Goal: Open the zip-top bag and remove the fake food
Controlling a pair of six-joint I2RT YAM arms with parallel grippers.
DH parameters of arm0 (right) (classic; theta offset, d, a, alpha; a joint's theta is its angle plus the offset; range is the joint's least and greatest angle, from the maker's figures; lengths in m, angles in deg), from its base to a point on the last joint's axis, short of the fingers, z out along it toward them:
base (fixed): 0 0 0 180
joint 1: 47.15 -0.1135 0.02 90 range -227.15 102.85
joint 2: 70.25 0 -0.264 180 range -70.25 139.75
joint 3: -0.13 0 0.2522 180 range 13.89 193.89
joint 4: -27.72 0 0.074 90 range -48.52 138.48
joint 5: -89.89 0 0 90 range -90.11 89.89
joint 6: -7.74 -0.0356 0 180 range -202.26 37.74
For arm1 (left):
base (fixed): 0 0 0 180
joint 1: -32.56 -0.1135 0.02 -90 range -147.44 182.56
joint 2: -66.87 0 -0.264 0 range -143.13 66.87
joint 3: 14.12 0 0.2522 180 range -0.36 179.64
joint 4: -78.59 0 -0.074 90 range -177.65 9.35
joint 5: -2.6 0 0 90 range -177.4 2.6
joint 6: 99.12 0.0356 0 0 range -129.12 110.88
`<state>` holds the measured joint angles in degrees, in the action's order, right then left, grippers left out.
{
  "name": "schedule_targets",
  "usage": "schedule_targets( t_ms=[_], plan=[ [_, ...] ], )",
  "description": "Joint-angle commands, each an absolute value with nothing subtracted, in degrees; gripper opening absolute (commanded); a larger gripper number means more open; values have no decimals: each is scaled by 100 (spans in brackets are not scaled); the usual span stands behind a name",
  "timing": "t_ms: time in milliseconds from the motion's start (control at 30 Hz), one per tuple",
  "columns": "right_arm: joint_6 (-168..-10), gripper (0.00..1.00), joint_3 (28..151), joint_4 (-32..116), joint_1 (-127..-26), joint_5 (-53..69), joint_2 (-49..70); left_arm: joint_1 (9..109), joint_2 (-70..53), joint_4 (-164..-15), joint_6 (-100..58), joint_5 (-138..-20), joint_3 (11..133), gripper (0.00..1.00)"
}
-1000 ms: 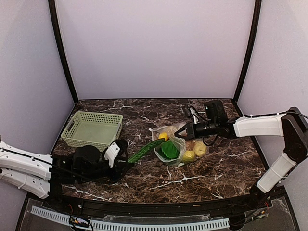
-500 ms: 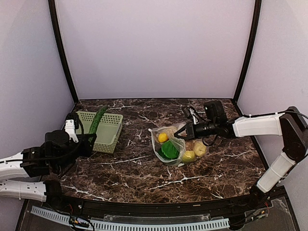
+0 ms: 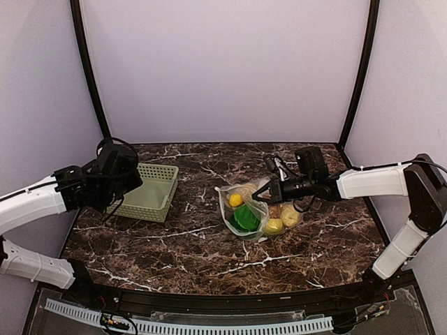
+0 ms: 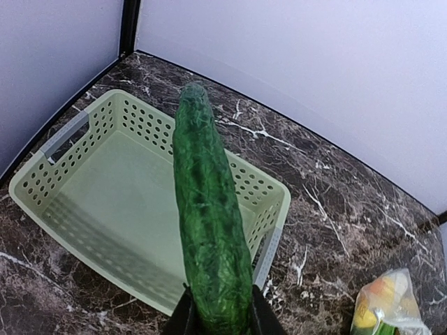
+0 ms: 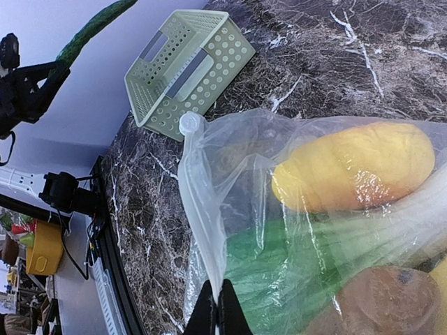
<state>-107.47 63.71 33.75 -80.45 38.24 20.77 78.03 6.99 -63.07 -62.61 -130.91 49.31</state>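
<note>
The clear zip-top bag (image 3: 253, 209) lies at centre-right, with its mouth towards the left. Inside it I see a yellow piece (image 5: 353, 164), a bright green leafy piece (image 5: 293, 258) and an orange-brown piece (image 5: 380, 300). My right gripper (image 5: 218, 307) is shut on the bag's whitish zip strip and holds that edge up; it also shows in the top view (image 3: 260, 194). My left gripper (image 4: 218, 317) is shut on a long dark green toy cucumber (image 4: 209, 223), held in the air over the basket. The left gripper (image 3: 130, 180) sits at that basket's left side.
The pale green slotted basket (image 4: 63, 136) stands at the back left with nothing in it; it also shows in the top view (image 3: 159, 207) and the right wrist view (image 5: 188, 66). The enclosure walls close in behind and to both sides.
My left arm has carried the cucumber from the table beside the bag up and left to above the basket. The right gripper and bag have hardly moved.
</note>
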Motion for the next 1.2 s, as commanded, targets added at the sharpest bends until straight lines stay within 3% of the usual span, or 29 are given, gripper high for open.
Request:
schedule_targets(
  t_ms=[0,100,300,667,1000,1133,1167],
  plan=[
    [-10696,0,6449,3181,-8003,3898,2146,7398,-202,-4902,-7711,-12930,5883,1],
    [-10678,0,6456,3166,-8005,3925,2174,7222,-771,-4355,-8328,-12797,6476,1],
    [-10645,0,6501,3155,-8006,3944,2211,6853,-1413,-4453,-9103,-12375,6525,1],
    [-10581,0,6563,3142,-8000,4004,2368,6368,-2462,-4986,-8962,-12291,6739,2],
    [-10546,0,6723,3252,-8001,4075,2393,6129,-3278,-6218,-7871,-12373,7017,19],
    [-10529,0,6743,3298,-7995,4068,2390,6025,-3374,-7187,-7233,-12023,6873,33],
    [-10522,0,6741,3311,-8001,4055,2376,6005,-3375,-7461,-7162,-11912,6811,41]
  ],
)
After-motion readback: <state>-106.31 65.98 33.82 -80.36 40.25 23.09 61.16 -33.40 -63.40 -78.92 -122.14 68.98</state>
